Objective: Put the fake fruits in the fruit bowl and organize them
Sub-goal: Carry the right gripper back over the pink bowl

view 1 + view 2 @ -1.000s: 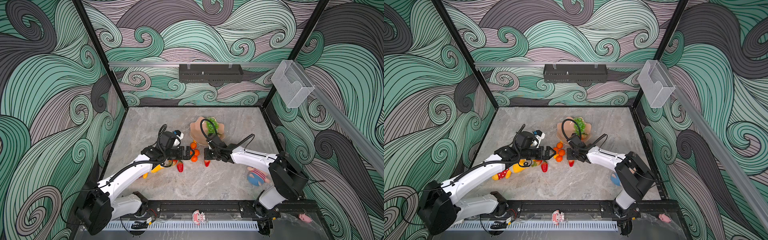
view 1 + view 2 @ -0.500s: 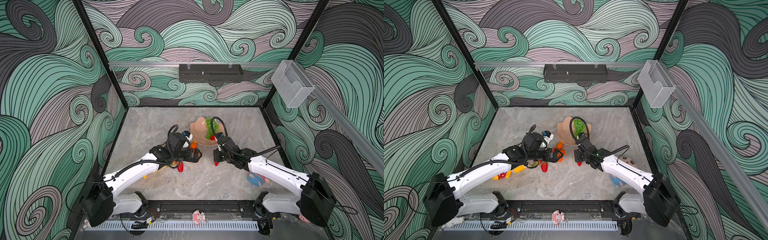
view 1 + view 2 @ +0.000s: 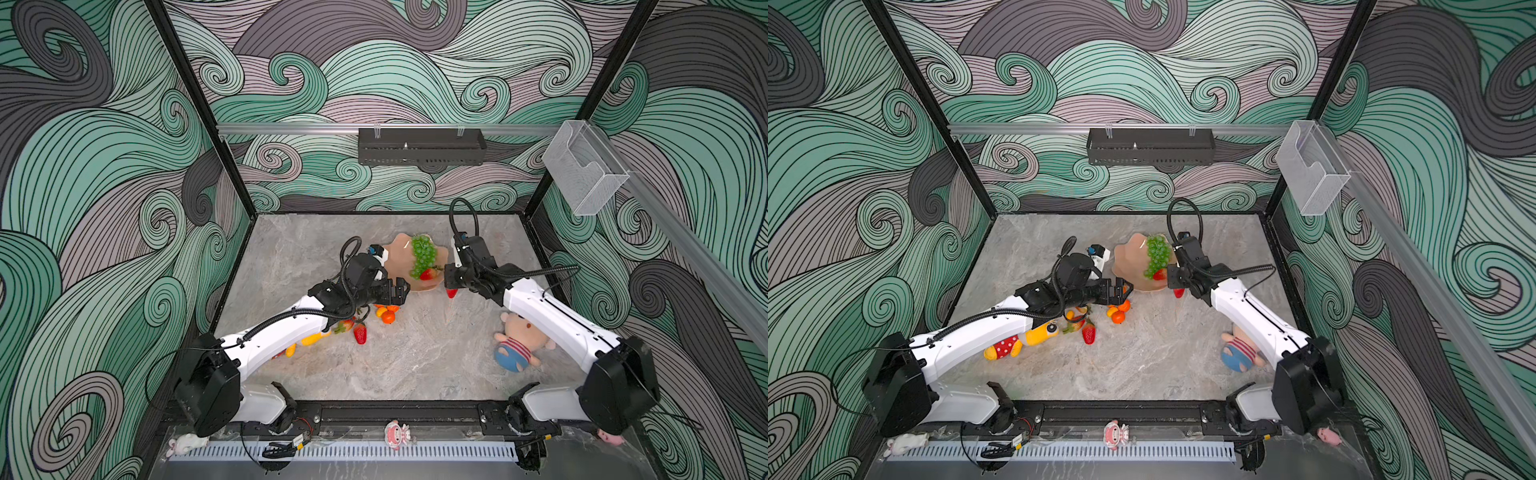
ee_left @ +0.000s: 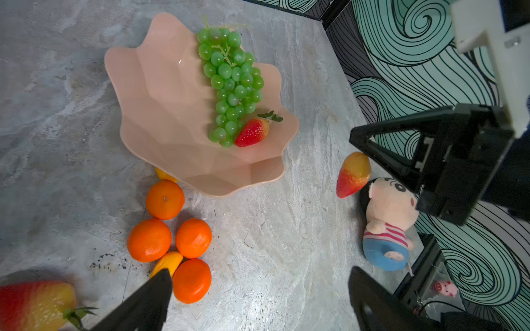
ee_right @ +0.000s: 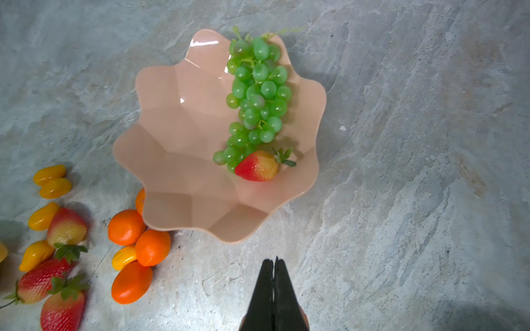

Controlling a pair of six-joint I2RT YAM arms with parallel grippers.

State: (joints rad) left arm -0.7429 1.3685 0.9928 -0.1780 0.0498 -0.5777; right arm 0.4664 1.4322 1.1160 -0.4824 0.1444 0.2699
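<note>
Right wrist view: the fruit bowl is seen standing on the bench. The grape bunch is laid along one side of it, and one strawberry is set touching the end of the bunch. The right end effector is closed, fingers pressed together, just outside the bowl rim. In the left wrist view a second strawberry is noted at its fingertips; whether it is gripped cannot be told. The left end effector is spread wide and empty over the tangerines, which are clustered on the bench against the bowl. Further strawberries and kumquats are scattered on the bench beside them.
</note>
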